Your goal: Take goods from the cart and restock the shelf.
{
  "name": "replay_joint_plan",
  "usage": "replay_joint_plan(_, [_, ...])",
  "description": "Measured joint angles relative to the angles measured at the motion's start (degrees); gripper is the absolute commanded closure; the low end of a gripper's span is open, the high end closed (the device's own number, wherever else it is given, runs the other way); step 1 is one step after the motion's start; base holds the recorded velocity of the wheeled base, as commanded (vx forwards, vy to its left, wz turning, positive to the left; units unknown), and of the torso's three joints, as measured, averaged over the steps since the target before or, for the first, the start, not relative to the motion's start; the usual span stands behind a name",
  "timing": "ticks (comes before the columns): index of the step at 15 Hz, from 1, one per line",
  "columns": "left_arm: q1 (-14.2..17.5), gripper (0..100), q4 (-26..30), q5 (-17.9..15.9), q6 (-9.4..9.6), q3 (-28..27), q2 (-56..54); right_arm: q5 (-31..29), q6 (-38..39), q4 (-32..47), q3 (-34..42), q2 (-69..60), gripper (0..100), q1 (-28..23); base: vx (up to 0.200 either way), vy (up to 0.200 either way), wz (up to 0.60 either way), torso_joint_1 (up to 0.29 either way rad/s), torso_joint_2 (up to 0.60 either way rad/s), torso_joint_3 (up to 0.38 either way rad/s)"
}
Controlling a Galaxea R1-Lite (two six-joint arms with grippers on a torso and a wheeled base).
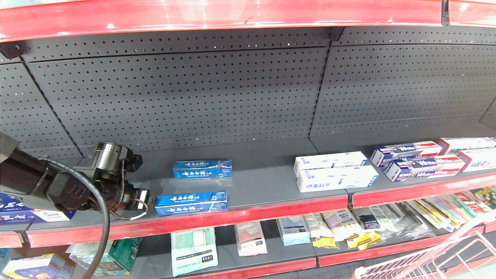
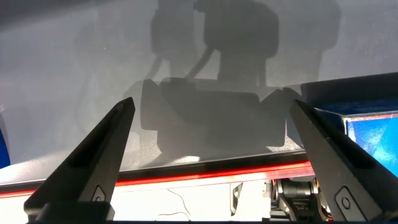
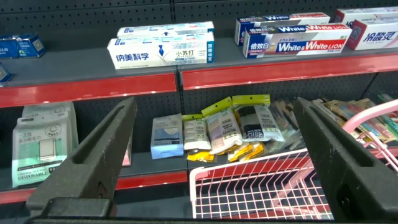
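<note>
Setting: retail shop aisle. Evidence: grey shelf (image 1: 263, 170) with perforated back panel and red price rails (image 1: 186, 221); boxed toothpaste (image 1: 337, 178) laid out in rows; sealed packets (image 1: 193, 250) on the tier below; pink wire cart (image 3: 261, 186) in front.

The left arm (image 1: 58, 186) covered much of a dark blue box (image 1: 23, 215) at the left end of the shelf (image 1: 263, 174), and the head view's edge cut that box off too. In the left wrist view, a blue box (image 2: 373, 134) ran past the picture's edge, partly behind one of the left gripper's (image 2: 212, 102) fingers (image 2: 336, 168). The pink cart (image 1: 438, 259) was clipped by the head view's corner, and in the right wrist view one of the right gripper's (image 3: 214, 102) fingers (image 3: 93, 162) hid part of its right side. The red shelf lip (image 1: 193, 221) concealed the tops of the packets (image 1: 333, 228) beneath it, whose print was too small to tell. The white boxes (image 1: 478, 159) at the far right were cropped.
</note>
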Motion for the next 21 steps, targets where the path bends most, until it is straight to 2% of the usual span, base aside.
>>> replay_joint_plan(11, [-0.7,0,0.0,0.0,-0.17,0.0,0.0,0.0,0.0,0.0,0.0,0.0,0,0.0,0.0,0.0,0.0,0.0,0.0,0.0])
replay_joint_plan(17, [1.0,0,-0.1,0.1,0.4,0.3,-2.8,0.0,0.0,0.0,0.0,0.0,0,0.0,0.0,0.0,0.0,0.0,0.0,0.0])
replay_joint_plan(19, [2.2,0,-0.1,0.1,1.5,0.8,-6.0,0.0,0.0,0.0,0.0,0.0,0,0.0,0.0,0.0,0.0,0.0,0.0,0.0])
replay_joint_plan(21, [3.9,0,-0.1,-0.1,3.96,2.3,-10.9,0.0,0.0,0.0,0.0,0.0,0,0.0,0.0,0.0,0.0,0.0,0.0,0.0])
